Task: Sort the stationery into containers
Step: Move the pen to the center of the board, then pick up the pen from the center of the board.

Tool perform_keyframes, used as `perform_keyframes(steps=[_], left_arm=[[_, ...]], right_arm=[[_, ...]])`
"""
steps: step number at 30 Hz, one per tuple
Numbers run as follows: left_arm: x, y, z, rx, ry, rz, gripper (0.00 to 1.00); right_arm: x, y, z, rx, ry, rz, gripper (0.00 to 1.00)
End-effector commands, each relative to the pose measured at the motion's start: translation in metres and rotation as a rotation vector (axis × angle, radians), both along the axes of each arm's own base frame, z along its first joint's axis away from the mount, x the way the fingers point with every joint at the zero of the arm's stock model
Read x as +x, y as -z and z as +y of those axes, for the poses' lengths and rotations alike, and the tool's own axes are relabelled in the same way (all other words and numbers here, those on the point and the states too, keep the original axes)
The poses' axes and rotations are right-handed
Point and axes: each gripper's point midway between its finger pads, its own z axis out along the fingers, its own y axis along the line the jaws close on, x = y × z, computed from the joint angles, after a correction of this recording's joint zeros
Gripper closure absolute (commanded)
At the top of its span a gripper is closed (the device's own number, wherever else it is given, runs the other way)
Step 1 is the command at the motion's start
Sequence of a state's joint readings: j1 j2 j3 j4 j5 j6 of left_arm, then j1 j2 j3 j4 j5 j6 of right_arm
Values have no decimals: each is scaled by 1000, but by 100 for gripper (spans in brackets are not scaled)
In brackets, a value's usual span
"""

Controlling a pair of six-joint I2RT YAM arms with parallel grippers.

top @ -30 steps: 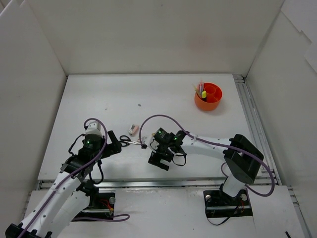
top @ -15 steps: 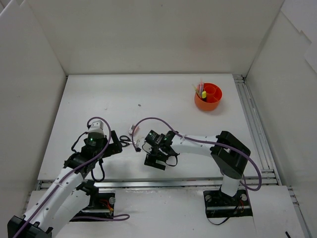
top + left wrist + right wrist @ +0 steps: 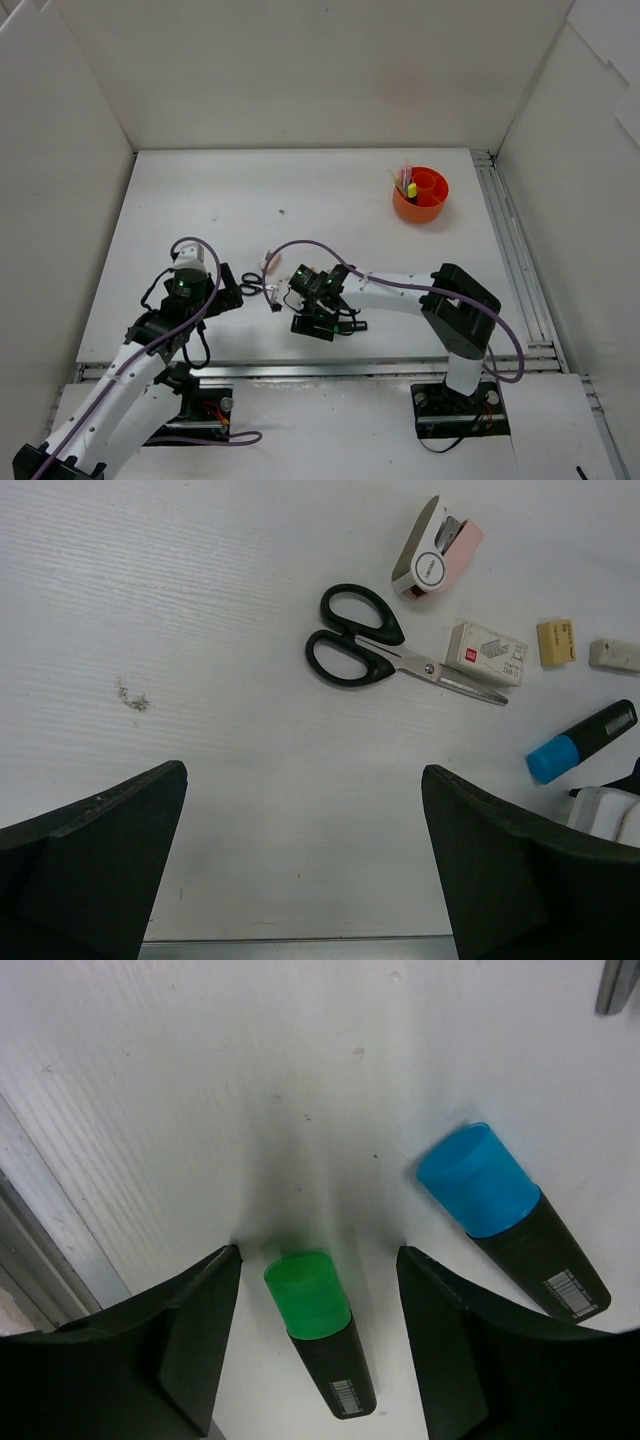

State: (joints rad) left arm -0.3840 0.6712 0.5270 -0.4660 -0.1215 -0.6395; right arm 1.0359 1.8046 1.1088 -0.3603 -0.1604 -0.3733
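In the right wrist view a green-capped black highlighter [image 3: 318, 1330] lies on the white table between the fingers of my right gripper [image 3: 318, 1260]. The jaws are open, with a gap on each side of it. Just to the right, outside the jaws, lies a blue-capped highlighter [image 3: 500, 1215]. My left gripper [image 3: 305, 780] is wide open over bare table, nothing between its fingers. Ahead of it lie black-handled scissors [image 3: 365, 655] and a beige eraser [image 3: 556, 642]. The orange cup [image 3: 400, 212] stands at the far right, holding a yellow highlighter and pens.
A pink and white stapler [image 3: 437, 548], a small staples box [image 3: 486, 653] and a pale eraser [image 3: 613, 654] lie near the scissors. A metal rail runs along the table's near edge [image 3: 300, 370]. White walls enclose the table on three sides.
My right arm has moved left towards the scissors, and its jaws have narrowed around the green highlighter. The left arm has hardly moved and stays wide open.
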Motion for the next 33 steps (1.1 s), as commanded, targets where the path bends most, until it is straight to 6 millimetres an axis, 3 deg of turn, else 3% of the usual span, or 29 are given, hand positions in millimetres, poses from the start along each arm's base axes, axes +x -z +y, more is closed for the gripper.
perform_keyframes(steps=[1,5,10,15,19,21,23,26,29,30,32,33], left_arm=[[12,-25,1,-12,-18,-74,0],[11,-24,1,-11,-21,-69,0],[11,-25,3,-7,-28,-71,1],[11,-26,3,-13,-31,-74,0],[11,-26,4,-4,-34,-74,0],[12,-29,4,-7,-34,-84,1],[13,-31,4,-6,-34,-87,0],[13,-34,5,-7,-39,-94,0],[14,-39,5,-12,-43,-112,0],[15,-42,5,-11,-41,-121,1],[17,-46,5,-11,-42,-131,0],[18,-49,5,-10,-38,-137,1]], right_arm=[[-5,7,-20,-85,14,-2,37],[-6,7,-18,-78,10,4,48],[-1,3,-24,-89,22,-32,48],[-2,18,-53,-212,41,-51,49],[-7,28,-60,-252,46,-18,63],[-7,26,-57,-238,39,-8,78],[-8,17,-45,-183,25,0,91],[-2,-9,-29,-85,10,-37,98],[17,-53,-12,48,24,-155,100],[24,-79,-7,125,37,-221,100],[48,-109,-3,240,101,-343,100],[59,-130,-12,311,155,-397,100]])
